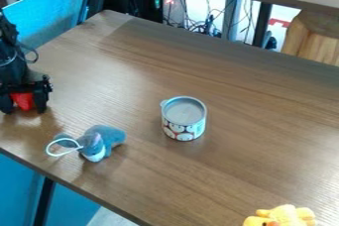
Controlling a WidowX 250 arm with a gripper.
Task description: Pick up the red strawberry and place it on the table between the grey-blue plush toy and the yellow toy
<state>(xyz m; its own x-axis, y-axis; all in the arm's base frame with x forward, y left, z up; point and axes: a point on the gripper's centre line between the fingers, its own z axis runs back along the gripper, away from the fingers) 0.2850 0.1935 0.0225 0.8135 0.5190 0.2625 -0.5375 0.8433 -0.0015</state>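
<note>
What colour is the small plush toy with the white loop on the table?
Blue-grey, the small plush toy, as the camera view shows.

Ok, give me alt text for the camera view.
Black gripper at the left edge of a brown table, with something red at its lower end. Nearest it is a blue-grey plush toy with a pale loop; an upright, lidded can is near the middle, and a yellow toy is partly cut off at the bottom edge.
</note>
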